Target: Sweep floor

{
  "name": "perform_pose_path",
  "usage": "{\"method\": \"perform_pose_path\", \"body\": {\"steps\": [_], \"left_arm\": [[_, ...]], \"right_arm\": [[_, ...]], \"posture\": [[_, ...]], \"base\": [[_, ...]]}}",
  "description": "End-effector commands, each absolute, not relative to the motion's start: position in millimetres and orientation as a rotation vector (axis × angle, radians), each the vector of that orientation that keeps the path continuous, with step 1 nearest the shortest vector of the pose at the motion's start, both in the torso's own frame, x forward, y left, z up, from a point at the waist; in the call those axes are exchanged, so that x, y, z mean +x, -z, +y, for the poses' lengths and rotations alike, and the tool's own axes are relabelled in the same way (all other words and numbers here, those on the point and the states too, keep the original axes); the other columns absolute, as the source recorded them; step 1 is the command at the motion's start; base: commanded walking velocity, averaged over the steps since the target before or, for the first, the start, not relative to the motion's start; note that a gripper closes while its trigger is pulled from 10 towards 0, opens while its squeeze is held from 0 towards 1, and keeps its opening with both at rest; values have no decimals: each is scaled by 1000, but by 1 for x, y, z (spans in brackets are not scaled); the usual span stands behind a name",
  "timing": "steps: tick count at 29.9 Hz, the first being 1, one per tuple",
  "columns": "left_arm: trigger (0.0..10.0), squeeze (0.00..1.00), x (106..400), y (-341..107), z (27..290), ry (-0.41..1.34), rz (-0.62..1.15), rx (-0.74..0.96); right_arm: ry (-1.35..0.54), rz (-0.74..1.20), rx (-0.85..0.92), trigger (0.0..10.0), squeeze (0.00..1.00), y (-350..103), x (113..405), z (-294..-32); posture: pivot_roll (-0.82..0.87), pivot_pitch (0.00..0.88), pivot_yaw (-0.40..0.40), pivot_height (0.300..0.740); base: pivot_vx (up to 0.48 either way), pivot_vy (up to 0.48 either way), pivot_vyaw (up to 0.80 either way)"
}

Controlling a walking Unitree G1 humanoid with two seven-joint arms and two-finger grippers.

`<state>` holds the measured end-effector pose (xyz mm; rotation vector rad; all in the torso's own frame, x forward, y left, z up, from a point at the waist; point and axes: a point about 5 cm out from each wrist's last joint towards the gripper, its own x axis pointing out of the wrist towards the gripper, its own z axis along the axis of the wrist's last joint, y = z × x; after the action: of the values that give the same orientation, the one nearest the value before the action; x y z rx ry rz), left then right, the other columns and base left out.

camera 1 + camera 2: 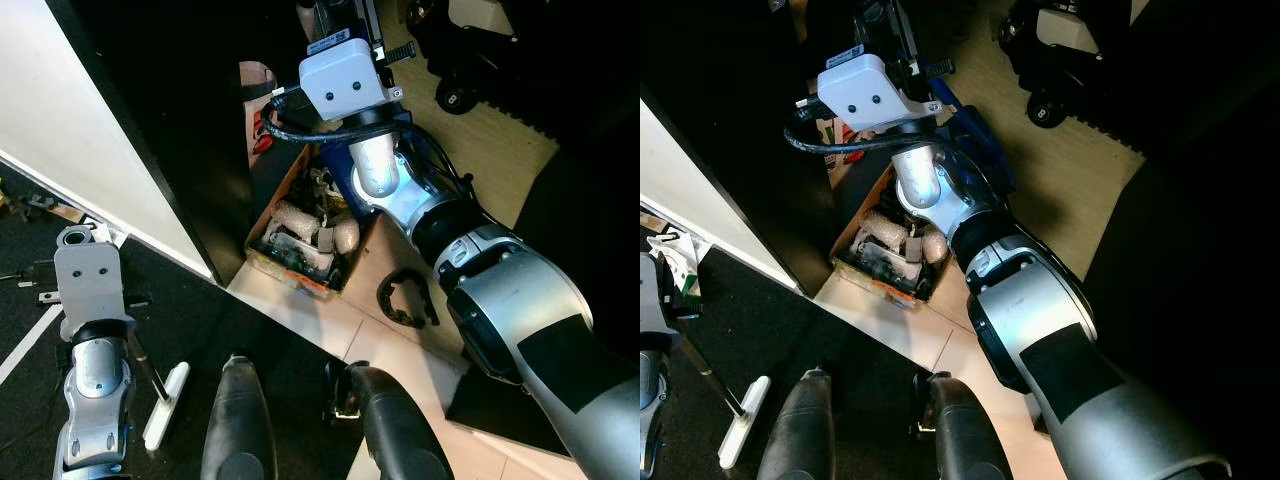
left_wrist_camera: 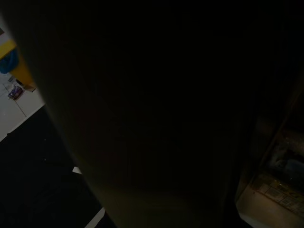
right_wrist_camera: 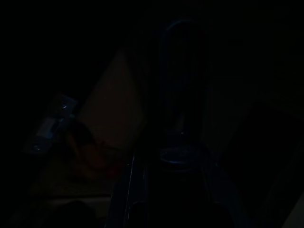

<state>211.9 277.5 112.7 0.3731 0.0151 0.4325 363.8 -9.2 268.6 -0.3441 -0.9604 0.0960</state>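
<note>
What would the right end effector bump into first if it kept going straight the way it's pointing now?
Hard to say. The right end effector reaches past the cardboard box of clutter into deep shadow. Its wrist view hints at a bluish object, depth unclear.

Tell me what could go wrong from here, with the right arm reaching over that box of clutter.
1. The right arm hangs directly over the open cardboard box; lowering or swinging it may snag the clutter or tip it out.
2. A black curved object lies on the tile beside the box, near the robot's feet; a step could catch it.
3. The white sweeper head sits by the left arm, close to the feet: a trip hazard.
</note>
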Motion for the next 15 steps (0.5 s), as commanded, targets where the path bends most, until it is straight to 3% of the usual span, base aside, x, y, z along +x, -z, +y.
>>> {"method": "perform_pose_path", "body": {"steps": [1,7,15], "left_arm": [[10000,0,209,-104,276,-439,47,365],[10000,0,212,-105,276,-437,42,363],[10000,0,225,-109,283,-445,34,338]], "right_arm": [[-101,-1019,-343,10000,0,-277,362,-11],[-38,-978,-313,10000,0,-281,369,-24],[185,-1055,-296,10000,0,-350,384,-83]], "posture": [[124,209,-219,731],[126,196,-214,731],[115,148,-155,731]], "base": [[0,0,0],[0,0,0],[0,0,0]]}}
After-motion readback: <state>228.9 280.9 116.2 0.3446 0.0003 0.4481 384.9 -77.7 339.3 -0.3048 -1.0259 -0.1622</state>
